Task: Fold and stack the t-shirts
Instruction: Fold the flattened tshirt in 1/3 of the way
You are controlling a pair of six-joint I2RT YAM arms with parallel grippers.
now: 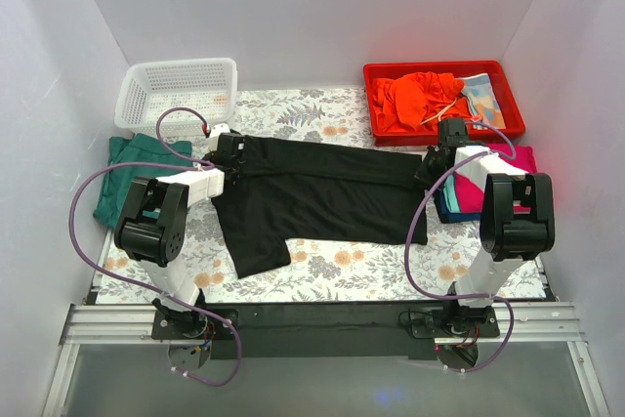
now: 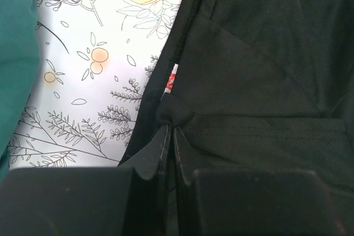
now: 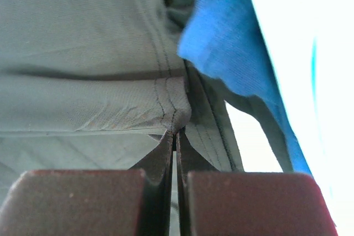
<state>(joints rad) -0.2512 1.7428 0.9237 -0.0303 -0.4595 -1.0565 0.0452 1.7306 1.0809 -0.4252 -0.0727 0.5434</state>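
Note:
The large black t-shirt (image 1: 312, 192) lies spread across the floral table cover. My left gripper (image 1: 227, 151) is shut on its far left corner; in the left wrist view the jaws (image 2: 170, 128) pinch a bunched fold of black cloth (image 2: 254, 70) near a small red-white label (image 2: 172, 78). My right gripper (image 1: 430, 165) is shut on the shirt's far right edge; in the right wrist view it (image 3: 176, 132) pinches a stitched hem (image 3: 110, 70), washed out grey. A folded teal-green shirt (image 1: 125, 178) lies at the left. A stack of folded magenta, teal and navy shirts (image 1: 488, 183) lies at the right.
A white mesh basket (image 1: 176, 95) stands at the back left. A red bin (image 1: 444, 100) with orange and patterned garments stands at the back right. A blue cloth (image 3: 232, 42) hangs beside the right jaws. White walls enclose the table.

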